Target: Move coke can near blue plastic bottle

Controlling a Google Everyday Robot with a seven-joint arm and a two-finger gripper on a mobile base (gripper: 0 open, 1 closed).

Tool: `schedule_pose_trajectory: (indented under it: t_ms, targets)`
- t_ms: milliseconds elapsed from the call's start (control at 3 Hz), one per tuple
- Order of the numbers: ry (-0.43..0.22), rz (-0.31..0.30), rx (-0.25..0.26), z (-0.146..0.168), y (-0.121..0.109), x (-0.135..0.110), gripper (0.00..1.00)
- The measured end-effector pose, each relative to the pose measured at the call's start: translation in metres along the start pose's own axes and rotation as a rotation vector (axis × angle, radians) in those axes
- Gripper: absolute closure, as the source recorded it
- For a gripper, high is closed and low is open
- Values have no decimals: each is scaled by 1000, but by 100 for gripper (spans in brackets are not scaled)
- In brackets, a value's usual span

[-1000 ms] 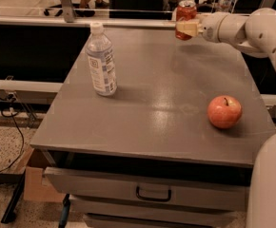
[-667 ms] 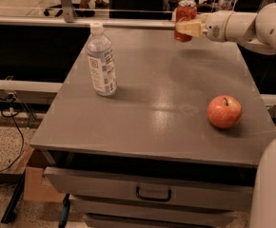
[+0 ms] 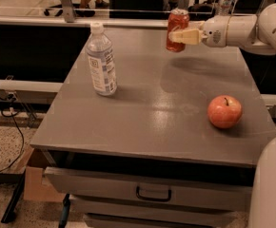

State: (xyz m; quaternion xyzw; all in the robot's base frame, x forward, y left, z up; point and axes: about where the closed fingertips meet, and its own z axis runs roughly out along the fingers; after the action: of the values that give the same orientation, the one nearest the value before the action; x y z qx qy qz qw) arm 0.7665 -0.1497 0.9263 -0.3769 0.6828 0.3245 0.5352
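The coke can (image 3: 178,19) sits in the upper middle of the frame. It is a short red can with a silver top, and pale lettering runs down its side. It hangs upright above the far edge of the grey table (image 3: 142,127), with a soft shadow on the tabletop below it. The gripper (image 3: 179,35) reaches in from the upper right on a white arm (image 3: 242,30). Its pale jaws are closed around the can's middle, holding it off the surface.

The blue plastic bottle (image 3: 101,61) stands upright in the upper left part of the tabletop, well apart from the can. It is clear and taller than the can, with a white cap and a blue-and-white label. A red-orange apple (image 3: 224,111) rests right of centre, near the table's right edge. Below the tabletop, a drawer with a dark handle (image 3: 153,194) stands slightly open.
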Motion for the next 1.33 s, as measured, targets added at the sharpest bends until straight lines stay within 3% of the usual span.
schedule_pose_trajectory:
  t_ms: [333,1000,1333]
  targets:
    - [-7,-2,-14,1,4,-2,100]
    - [-14,-76,-119,-15,58,-20,100]
    - [-24,-81,-161,-12,88,-18,100]
